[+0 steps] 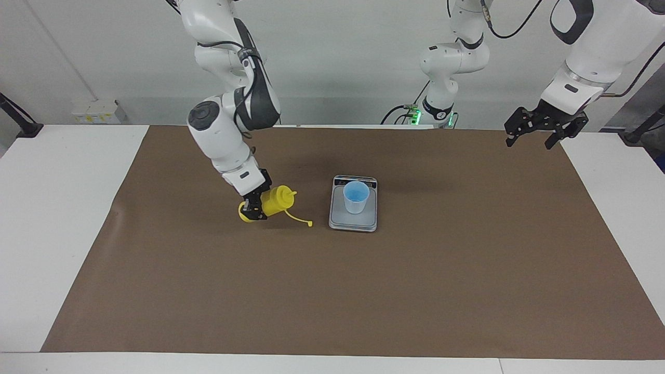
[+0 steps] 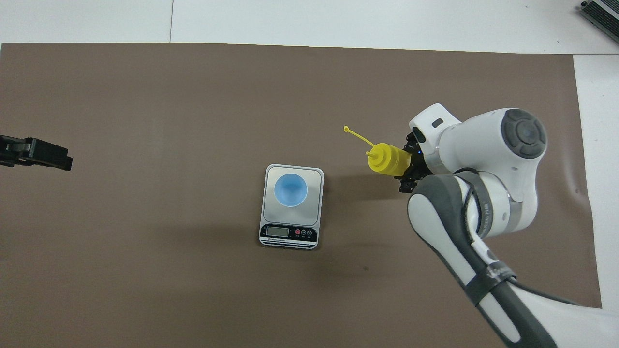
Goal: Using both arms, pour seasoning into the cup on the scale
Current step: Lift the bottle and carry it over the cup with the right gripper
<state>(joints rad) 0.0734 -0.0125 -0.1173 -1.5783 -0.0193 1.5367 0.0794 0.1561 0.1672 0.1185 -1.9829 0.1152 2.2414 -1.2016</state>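
Seasoning (image 1: 271,202) tilted, nozzle toward cup (image 1: 356,197)

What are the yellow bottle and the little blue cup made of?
The yellow bottle, held tilted in the right pincer, looks like smooth, bendy plastic: even bright colour, thin cap strap.
The blue cup on the scale looks like thin see-through plastic: pale walls, bluer inside.

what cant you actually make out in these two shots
- Scale display reading: too small in both views.
- Right gripper fingers on the seasoning: hidden by its wrist overhead.
- Left gripper: cut off by the overhead view's edge.
- Anything inside the cup: cannot tell.
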